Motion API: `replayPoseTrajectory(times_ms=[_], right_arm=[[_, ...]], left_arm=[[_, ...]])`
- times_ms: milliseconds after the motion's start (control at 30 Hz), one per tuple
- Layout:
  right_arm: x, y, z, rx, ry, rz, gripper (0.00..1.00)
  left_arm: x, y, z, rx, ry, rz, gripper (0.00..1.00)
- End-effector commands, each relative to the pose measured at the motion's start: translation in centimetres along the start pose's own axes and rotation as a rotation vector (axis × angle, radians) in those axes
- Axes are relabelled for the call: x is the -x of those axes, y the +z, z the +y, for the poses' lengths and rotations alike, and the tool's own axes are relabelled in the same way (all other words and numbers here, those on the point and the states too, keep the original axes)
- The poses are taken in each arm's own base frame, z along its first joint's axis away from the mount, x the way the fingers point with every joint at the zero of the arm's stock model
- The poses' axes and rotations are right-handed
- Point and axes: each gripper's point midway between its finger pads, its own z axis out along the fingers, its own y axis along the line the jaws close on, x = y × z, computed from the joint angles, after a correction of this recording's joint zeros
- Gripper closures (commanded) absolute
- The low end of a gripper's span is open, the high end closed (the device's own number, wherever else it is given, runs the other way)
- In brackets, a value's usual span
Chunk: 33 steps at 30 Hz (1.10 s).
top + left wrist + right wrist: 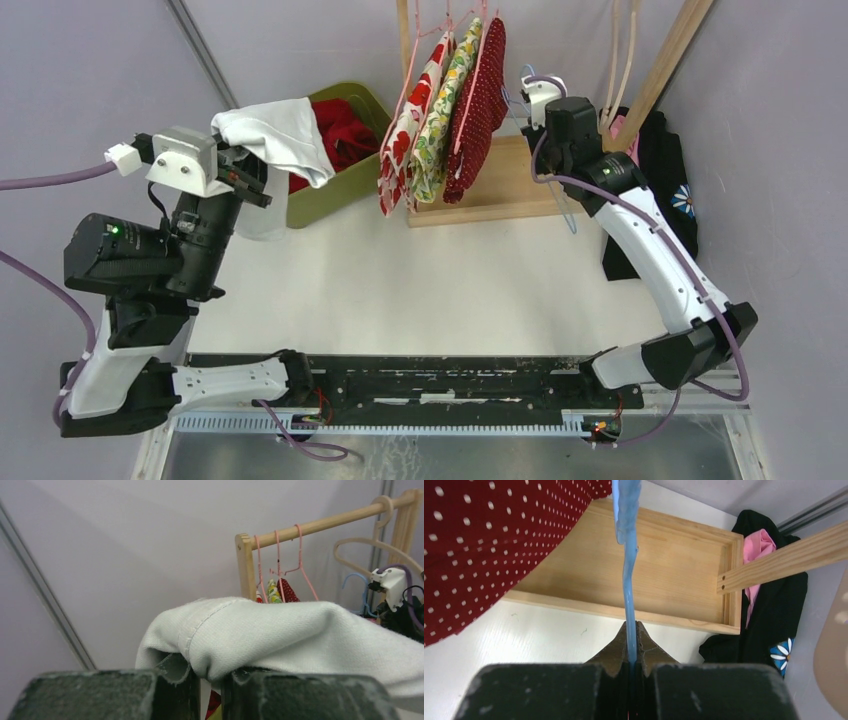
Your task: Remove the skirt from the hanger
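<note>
The skirt (278,135) is white cloth, bunched and held up in the air, high above the table. My left gripper (243,176) is shut on a fold of it. In the left wrist view the skirt (300,635) bulges over the fingers, and the gripper (210,674) pinches its hem. My right gripper (556,160) is by the rack at the right, shut on a thin blue hanger (626,570). In the right wrist view the gripper (632,630) clamps the hanger's wire. No cloth hangs on the part of the hanger that shows.
The green bin (375,105) holds red clothes (340,135). A wooden rack with a tray base (510,190) carries three patterned garments (440,110) on pink hangers. A black flowered garment (665,170) lies at the right, below cream hangers (370,545).
</note>
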Motion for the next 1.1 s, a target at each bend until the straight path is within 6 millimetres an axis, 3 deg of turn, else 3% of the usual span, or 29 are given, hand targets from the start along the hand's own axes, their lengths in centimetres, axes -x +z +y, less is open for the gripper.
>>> replayPoseTrajectory(times_ms=[0,333,533,733,933,1067], right_arm=[[5.0,-0.2,-1.1,-0.042,0.034,-0.128,0.99],[6.8,2.4,-0.1,-0.022,0.041,-0.135,0.99],[7.6,3.4,0.2,-0.017,0.044,-0.138,0.99],[7.4,3.7,0.5,-0.010,0.049,-0.131,0.99],[7.4,3.6,0.3,-0.015,0.046,-0.135,0.99],[7.4,3.4,0.1,-0.015,0.049,-0.140,0.99]], left_arm=[[0.2,-0.4,2.4,0.094,0.034,0.040,0.97],[-3.5,-1.0,2.2,0.155,0.020,0.203,0.97],[-3.6,-1.6,2.4,0.148,-0.027,0.215,0.97],[-3.7,-0.3,-0.9,0.040,-0.031,0.237,0.97],[-0.2,2.4,-3.8,-0.067,-0.090,0.226,0.97],[2.1,3.0,-3.5,-0.077,-0.164,0.221,0.97]])
